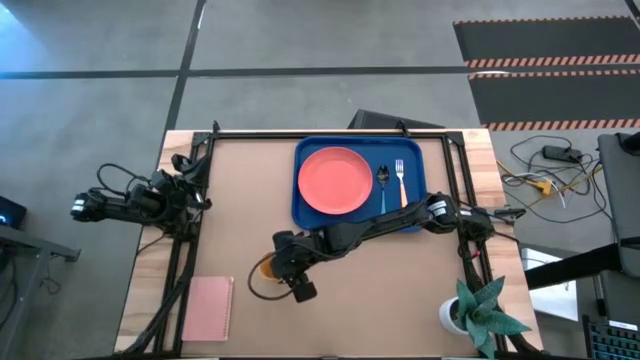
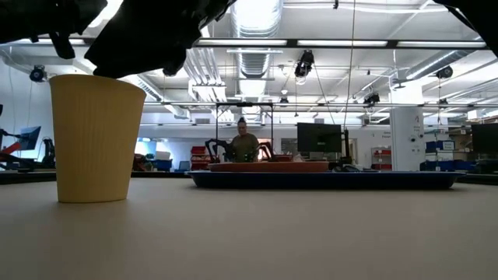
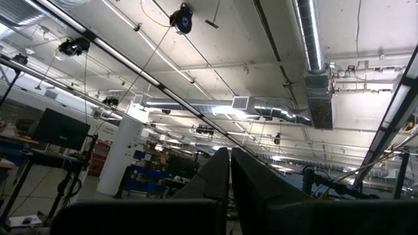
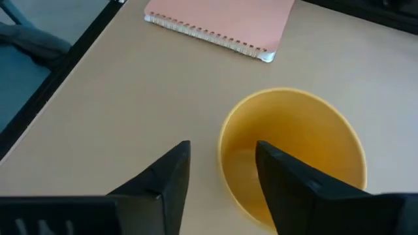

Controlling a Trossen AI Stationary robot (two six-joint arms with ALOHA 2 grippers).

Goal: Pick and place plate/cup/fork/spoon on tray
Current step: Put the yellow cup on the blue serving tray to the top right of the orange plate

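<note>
High view gives you, left to right, one left gripper [image 1: 82,208] parked off the table's left edge with fingers together, one upright cup [image 1: 264,268] whose rim the right gripper [image 1: 285,270] straddles with fingers apart, and one tray [image 1: 420,170] holding one plate [image 1: 335,180], one spoon [image 1: 382,185] and one fork [image 1: 400,180], both heads pointing toward the far edge.

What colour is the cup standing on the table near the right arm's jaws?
Orange-yellow. The cup shows best in the right wrist view, standing upright, one finger inside its rim.

Right claw [image 4: 222,176] reaches left, fingers parted; left arm parked aside.
</note>
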